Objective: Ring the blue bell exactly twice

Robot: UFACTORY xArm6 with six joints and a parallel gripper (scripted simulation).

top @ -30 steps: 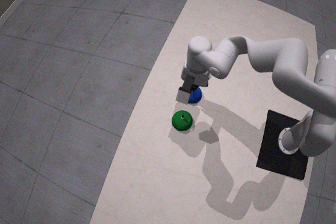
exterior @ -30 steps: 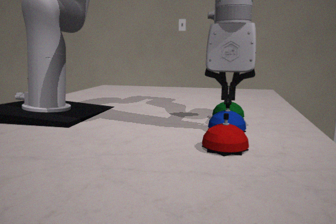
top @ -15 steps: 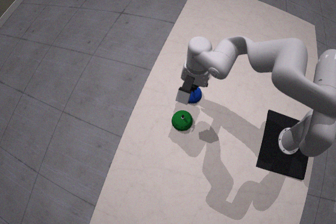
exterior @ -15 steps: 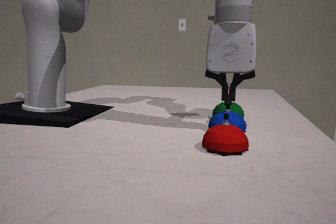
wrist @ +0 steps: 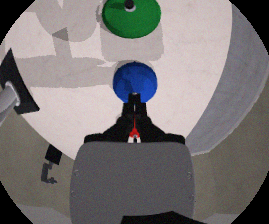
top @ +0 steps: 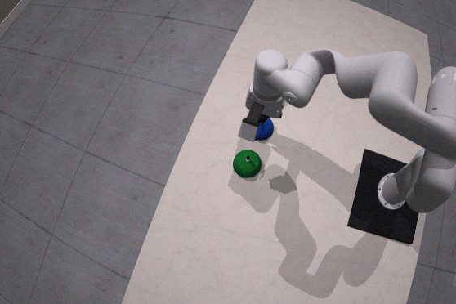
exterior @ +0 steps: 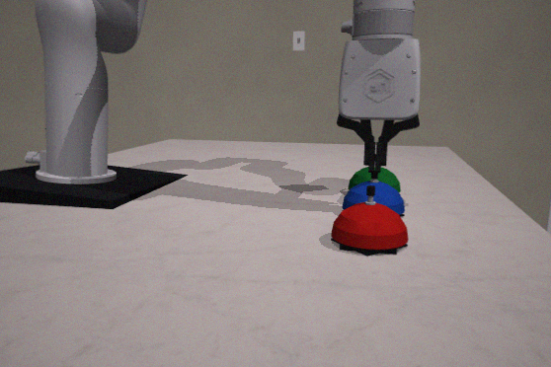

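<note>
Three dome bells stand in a row on the table. The blue bell point(exterior: 373, 197) is in the middle, with the green bell point(exterior: 369, 177) behind it and the red bell point(exterior: 369, 227) in front. The blue bell's small button point(exterior: 370, 191) stands up. My gripper point(exterior: 375, 167) is shut and empty, pointing straight down, with its tips on the blue bell's button. From above, the gripper point(top: 260, 122) covers part of the blue bell point(top: 266, 130) and hides the red bell. In the wrist view the fingertips lie over the blue bell point(wrist: 134, 80).
The green bell point(top: 247, 163) point(wrist: 130, 14) stands close beside the blue one. The arm's base stands on a black plate point(top: 383, 196) on the table. The table edge runs a little past the bells on the right in the exterior view.
</note>
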